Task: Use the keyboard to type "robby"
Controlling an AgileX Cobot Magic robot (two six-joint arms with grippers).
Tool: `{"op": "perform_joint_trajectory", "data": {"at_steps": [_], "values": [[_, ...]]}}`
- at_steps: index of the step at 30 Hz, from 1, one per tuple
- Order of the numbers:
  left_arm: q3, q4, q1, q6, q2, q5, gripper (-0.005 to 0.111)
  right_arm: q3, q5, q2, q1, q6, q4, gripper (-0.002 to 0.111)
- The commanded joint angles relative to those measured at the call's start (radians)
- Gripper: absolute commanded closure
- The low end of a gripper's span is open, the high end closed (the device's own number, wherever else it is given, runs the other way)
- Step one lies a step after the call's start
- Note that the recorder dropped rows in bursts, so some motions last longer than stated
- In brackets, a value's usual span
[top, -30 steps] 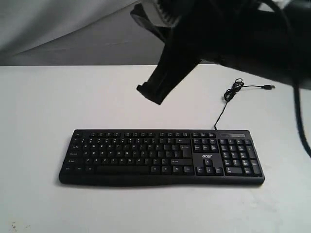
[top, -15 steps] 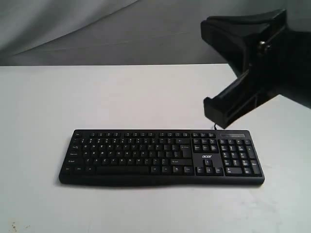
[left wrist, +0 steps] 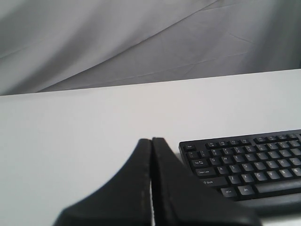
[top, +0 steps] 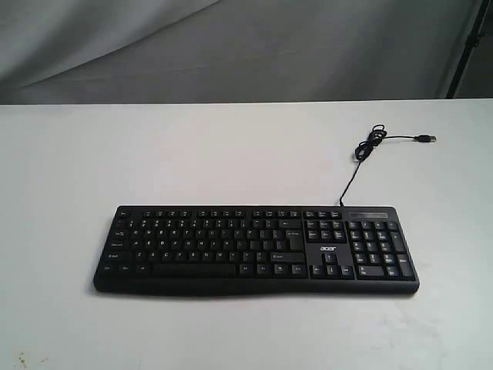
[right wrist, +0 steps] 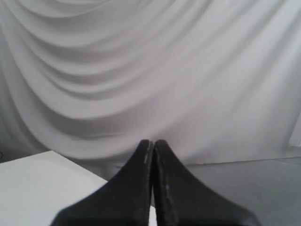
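Observation:
The wide black keyboard (top: 256, 248) lies flat on the white table (top: 192, 154), number pad and small white logo at its right end. Its thin black cable (top: 362, 150) curls off behind the right end to a loose USB plug (top: 425, 139). No gripper shows in the exterior view. In the left wrist view my left gripper (left wrist: 151, 140) is shut and empty, off the keyboard's (left wrist: 249, 165) Esc corner, apart from it. My right gripper (right wrist: 151, 141) is shut and empty too, facing the grey curtain; the keyboard is out of that view.
A draped grey curtain (top: 246, 46) hangs behind the table's far edge. A dark stand leg (top: 470, 46) shows at the far right. The right wrist view catches a corner of the table (right wrist: 37, 183).
A large black arm that hung in front of the exterior camera swung from the upper middle to the right and has left the view. The keyboard and cable have not moved.

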Motion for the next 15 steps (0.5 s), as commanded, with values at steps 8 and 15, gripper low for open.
{"op": "perform_joint_trajectory", "data": {"at_steps": [8,15], "values": [[0.004,0.005,-0.006,-0.003,-0.003,-0.005,0.107,0.185,0.269,-0.251,-0.492,0.312,0.005,0.108],[0.004,0.005,-0.006,-0.003,-0.003,-0.005,0.107,0.347,0.372,-0.450,-0.760,0.519,0.005,0.108]]}}
